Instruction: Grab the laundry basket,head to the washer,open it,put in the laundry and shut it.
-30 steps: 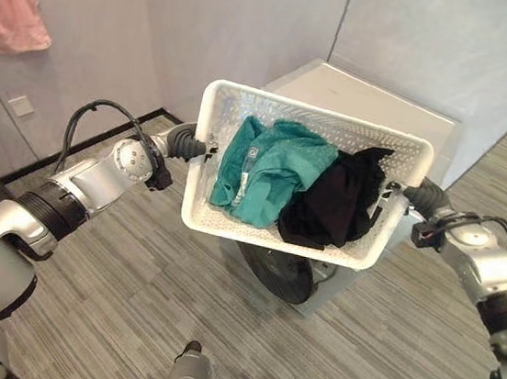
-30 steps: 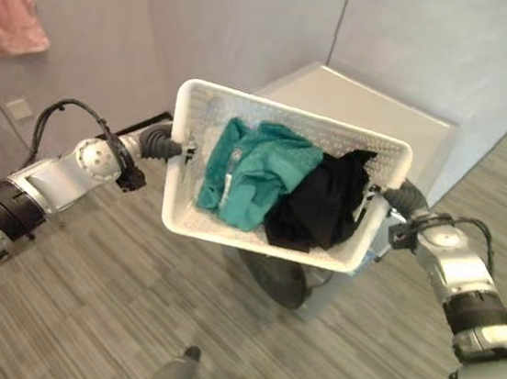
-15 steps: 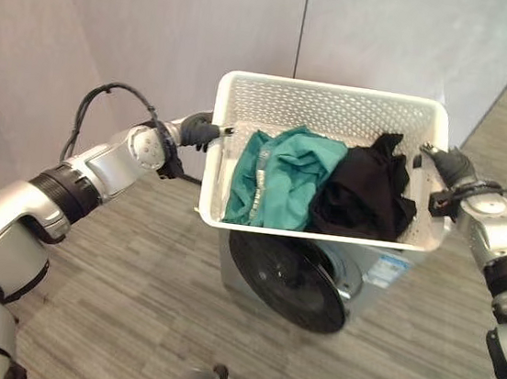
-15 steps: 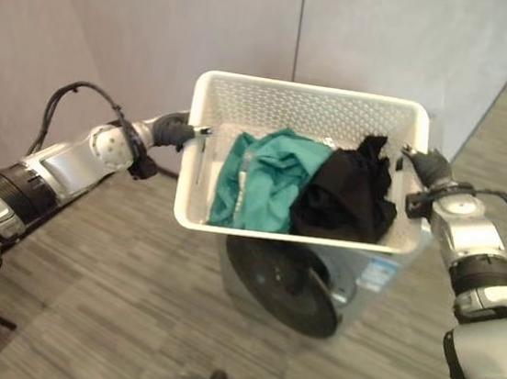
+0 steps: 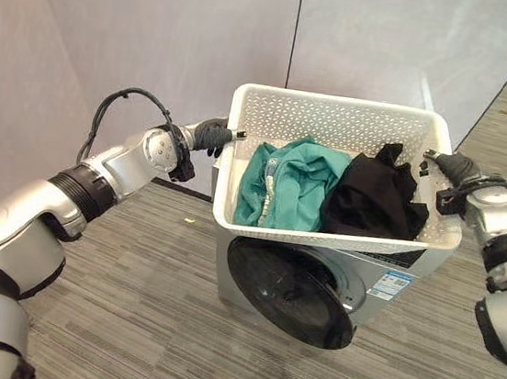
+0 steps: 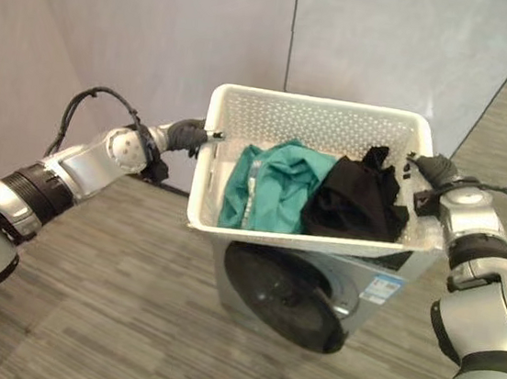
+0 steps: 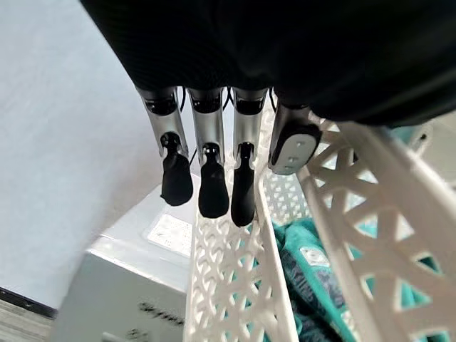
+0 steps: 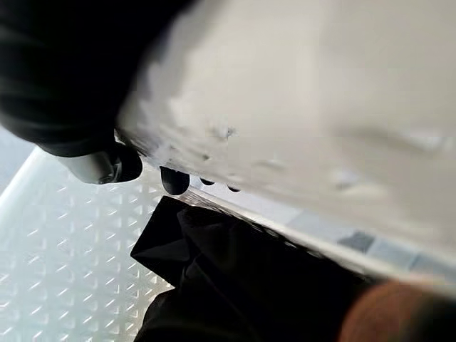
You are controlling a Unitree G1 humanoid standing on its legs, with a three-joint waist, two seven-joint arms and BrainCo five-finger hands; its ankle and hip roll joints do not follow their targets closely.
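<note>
Since the earlier frames your view has swung round, so the washer now sits squarely below the basket instead of off at an angle behind it, its round dark door facing you. You are carrying the white perforated plastic laundry basket [image 5: 337,186] between both hands, above the top of the silver-grey front-loading washing machine [image 5: 302,283]. Your left hand [image 5: 210,134] is at the basket's left end; in the left wrist view its fingers [image 7: 203,174] hang down the outside of the lattice wall with the thumb on the rim, so it pinches that end. Your right hand [image 5: 455,168] sits at the right end, and in the right wrist view its dark tips curl over the rim, clamped on the basket too. Inside lie a crumpled teal garment [image 5: 287,182] and a black garment [image 5: 368,199] side by side. As I judge it, grabbing the basket and reaching the washer are done. Left for you: the round dark door [image 5: 292,291] already stands open, so the clothes must be put in, and the door shut.
</note>
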